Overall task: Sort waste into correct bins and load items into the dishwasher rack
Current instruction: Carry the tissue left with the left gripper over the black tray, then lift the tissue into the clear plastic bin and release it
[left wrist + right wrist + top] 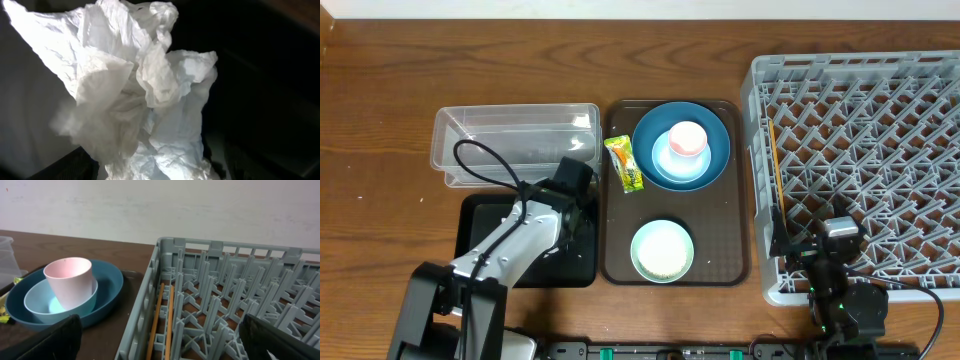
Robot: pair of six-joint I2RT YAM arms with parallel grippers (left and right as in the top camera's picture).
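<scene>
Crumpled white tissue looms close; cannot tell left gripper, right gripper wide.

Overhead top-down, right wrist low — rack shared

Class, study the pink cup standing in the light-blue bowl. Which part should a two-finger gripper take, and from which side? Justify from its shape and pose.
Probably the rim, from above, one finger inside, one outside. The pink cup stands upright, mouth up, and the light-blue bowl on the dark-blue plate surrounds its lower wall, blocking a side approach.
</scene>
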